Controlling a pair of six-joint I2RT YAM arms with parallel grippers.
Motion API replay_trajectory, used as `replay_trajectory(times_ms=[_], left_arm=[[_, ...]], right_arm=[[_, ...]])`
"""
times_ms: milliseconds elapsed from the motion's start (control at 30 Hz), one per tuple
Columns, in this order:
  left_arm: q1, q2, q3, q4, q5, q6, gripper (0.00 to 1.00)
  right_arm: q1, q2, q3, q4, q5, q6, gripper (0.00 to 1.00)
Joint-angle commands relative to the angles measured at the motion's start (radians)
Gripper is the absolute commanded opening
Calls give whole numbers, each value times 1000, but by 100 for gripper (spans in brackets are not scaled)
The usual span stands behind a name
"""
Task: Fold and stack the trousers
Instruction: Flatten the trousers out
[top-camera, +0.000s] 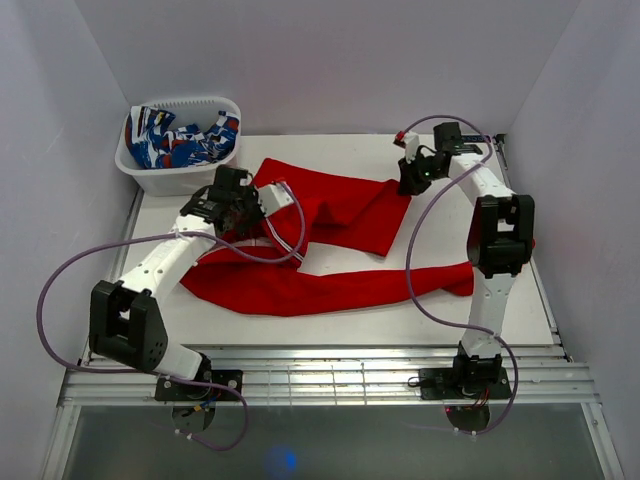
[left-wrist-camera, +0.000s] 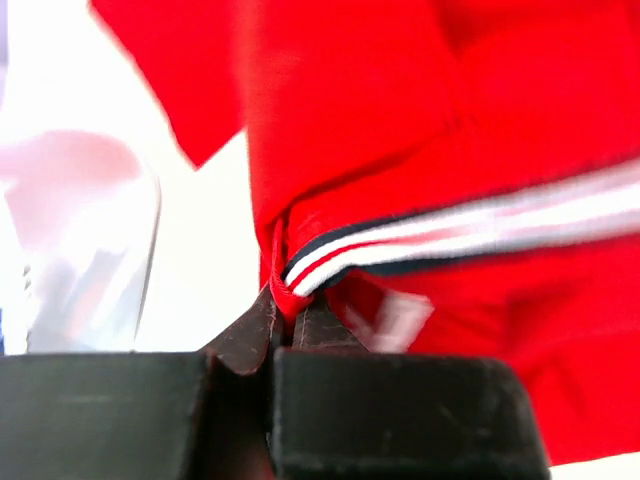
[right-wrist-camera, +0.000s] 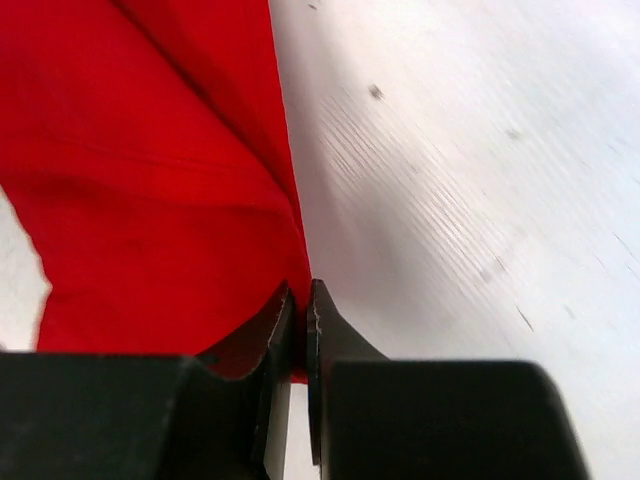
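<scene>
Red soft-fabric trousers (top-camera: 330, 290) lying across white table (top-camera: 330, 330), long axis left to right. Pinched at striped band (left-wrist-camera: 430, 235) by closed left gripper (left-wrist-camera: 285, 320), at far right corner by closed right gripper (right-wrist-camera: 300, 310).

The trousers (top-camera: 340, 215) are shown in plain bright red across the middle of the tabletop (top-camera: 330, 325), which is finished in white. In the left wrist view, a striped band (left-wrist-camera: 470, 235) is seen on the red fabric: white stripes are bordered by dark navy lines, with a thin red line between them. The basket (top-camera: 160, 182) at the far left corner is white. The cloth (top-camera: 180, 140) held in it is patterned in blue, white and red. The arms (top-camera: 165, 262) are coloured white, with black joint housings. The left gripper (left-wrist-camera: 285, 312) and right gripper (right-wrist-camera: 300, 300) are black. The cables (top-camera: 408, 255) are sheathed in pale purple. The walls (top-camera: 330, 60) are tinted pale lilac grey.
</scene>
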Motion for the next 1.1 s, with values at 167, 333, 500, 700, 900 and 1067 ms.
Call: replay_trajectory(times_ms=[167, 333, 500, 700, 900, 1067], left_arm=[[296, -129, 110, -66, 258, -537, 0], [495, -133, 55, -73, 354, -739, 0], [690, -39, 72, -86, 473, -905, 0], [774, 140, 129, -161, 517, -908, 4], [874, 239, 154, -158, 492, -904, 32], [913, 277, 239, -185, 432, -844, 50]], right_arm=[[-153, -385, -88, -101, 77, -158, 8], [-121, -541, -156, -164, 190, -270, 8], [-31, -555, -217, -117, 384, -303, 8], [182, -431, -214, -114, 427, -240, 8], [366, -391, -248, -95, 439, -117, 58], [238, -394, -147, -100, 369, -88, 98]])
